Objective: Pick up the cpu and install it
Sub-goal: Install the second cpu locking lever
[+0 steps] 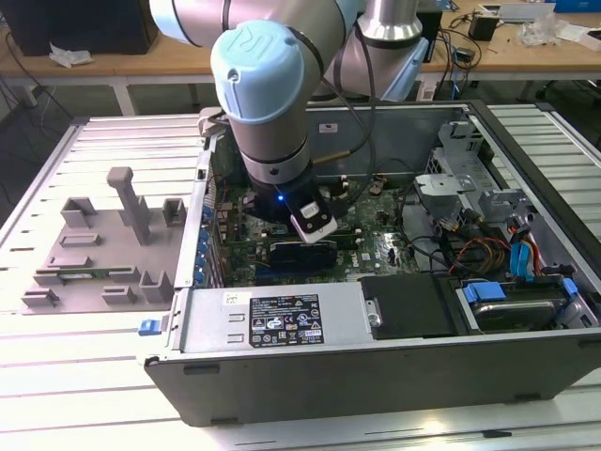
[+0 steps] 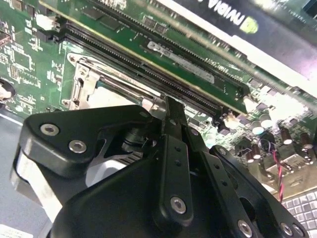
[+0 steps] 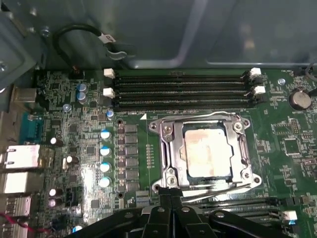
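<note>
The cpu (image 3: 205, 151), a square chip with a silvery, smeared top, lies flat inside the dark socket frame with its metal bracket (image 3: 166, 144) on the green motherboard. In the first wrist view my gripper (image 3: 171, 197) hangs just off the socket's near edge, black fingers pressed together and holding nothing. In the second wrist view the same fingertips (image 2: 171, 106) meet over the bracket's rim (image 2: 81, 79). In the exterior view the arm's wrist (image 1: 272, 160) reaches down into the open computer case.
Memory slots (image 3: 181, 89) run along the socket's far side. A graphics card (image 2: 237, 20) sits close by. The case holds a power supply (image 1: 282, 319), a drive cage (image 1: 470, 178) and cables. A grey tray with upright blocks (image 1: 103, 244) lies at the exterior view's left.
</note>
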Motion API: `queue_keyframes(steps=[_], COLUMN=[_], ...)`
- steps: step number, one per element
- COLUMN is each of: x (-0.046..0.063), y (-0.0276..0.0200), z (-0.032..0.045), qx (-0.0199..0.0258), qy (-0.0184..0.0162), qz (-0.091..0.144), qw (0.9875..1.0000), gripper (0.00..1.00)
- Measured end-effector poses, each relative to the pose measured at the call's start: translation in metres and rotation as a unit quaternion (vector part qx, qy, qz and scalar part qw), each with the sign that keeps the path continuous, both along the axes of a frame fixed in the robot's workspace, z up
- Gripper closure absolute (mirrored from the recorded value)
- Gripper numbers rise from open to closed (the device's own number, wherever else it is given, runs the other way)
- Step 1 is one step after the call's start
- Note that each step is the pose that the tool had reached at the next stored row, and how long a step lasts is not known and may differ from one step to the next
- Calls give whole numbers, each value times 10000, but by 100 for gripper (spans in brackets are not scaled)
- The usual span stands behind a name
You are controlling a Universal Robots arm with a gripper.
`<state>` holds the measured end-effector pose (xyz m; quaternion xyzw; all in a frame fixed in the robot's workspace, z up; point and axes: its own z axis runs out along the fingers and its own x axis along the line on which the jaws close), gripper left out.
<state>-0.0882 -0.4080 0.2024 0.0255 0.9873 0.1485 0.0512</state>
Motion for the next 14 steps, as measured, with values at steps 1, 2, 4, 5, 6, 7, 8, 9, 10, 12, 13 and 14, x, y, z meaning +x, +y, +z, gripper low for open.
queue_keyframes(steps=[1, 2, 4, 5, 6, 7, 8, 9, 10, 12, 13, 14], x=[-1, -3, -9, -14, -18, -21, -23, -28, -30, -33, -34, -37], y=[-4, -5, -5, -5, -5, -5, -5, -4, -5, -5, -5, -4], z=[0, 0, -5, -8, -11, -14, -18, -33, -43, -57, -62, -69], qx=[2, 11, 42, 59, 73, 88, 103, 129, 140, 162, 172, 188], qy=[-1, -4, -18, -26, -32, -37, -42, -53, -57, -63, -65, -69], qz=[-1, -1, -1, -1, -1, -1, -1, -3, -6, -12, -13, -16], qw=[10000, 10000, 10000, 10000, 10000, 10000, 9999, 9999, 9999, 9998, 9998, 9998], gripper=[89, 89, 89, 89, 89, 89, 89, 89, 89, 89, 89, 89])
